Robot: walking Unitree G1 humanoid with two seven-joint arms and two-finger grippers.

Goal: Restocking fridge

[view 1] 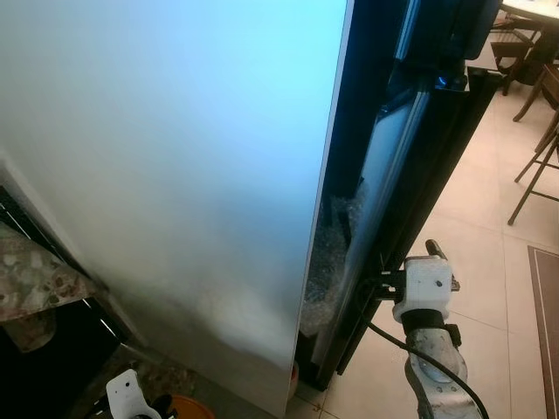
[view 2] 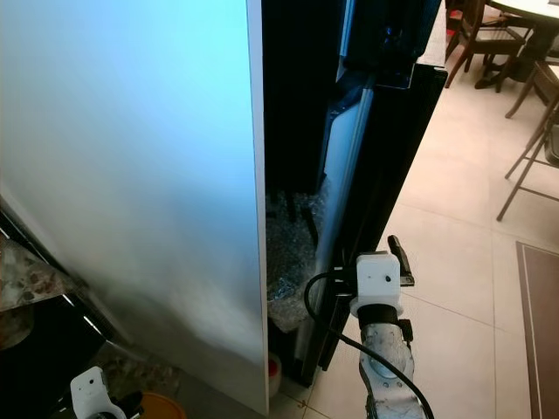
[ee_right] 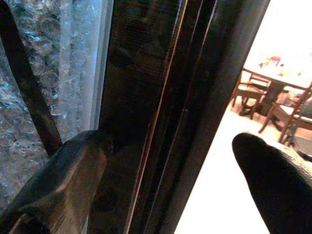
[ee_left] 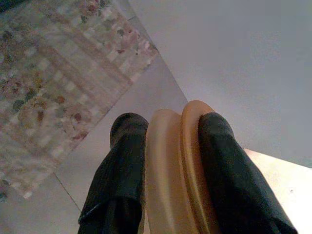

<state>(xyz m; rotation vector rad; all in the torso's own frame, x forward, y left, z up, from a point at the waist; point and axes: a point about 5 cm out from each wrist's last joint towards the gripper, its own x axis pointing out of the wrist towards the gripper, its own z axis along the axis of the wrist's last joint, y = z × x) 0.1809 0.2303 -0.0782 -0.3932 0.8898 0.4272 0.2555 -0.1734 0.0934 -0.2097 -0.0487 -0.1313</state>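
Note:
The fridge's pale side panel (view 1: 175, 175) takes up the left and middle of the eye views. Its black door (view 1: 437, 148) stands slightly ajar on the right. Bubble wrap (view 2: 293, 253) shows in the dark gap. My right gripper (ee_right: 170, 146) is open at the door's edge, low down, with one finger (ee_right: 63, 180) on the inner side and the other finger (ee_right: 273, 175) on the room side. My left gripper (ee_left: 170, 126) is low at the bottom left, shut on a tan-orange round object (ee_left: 170, 165) whose rim (view 1: 188, 406) peeks up there.
A speckled stone counter (view 1: 35, 279) juts in at the left. Wooden chairs (view 2: 524, 148) and a table (view 2: 524, 13) stand at the far right on a pale tiled floor (view 2: 454, 218). A rug's edge (view 1: 546, 332) lies on the right.

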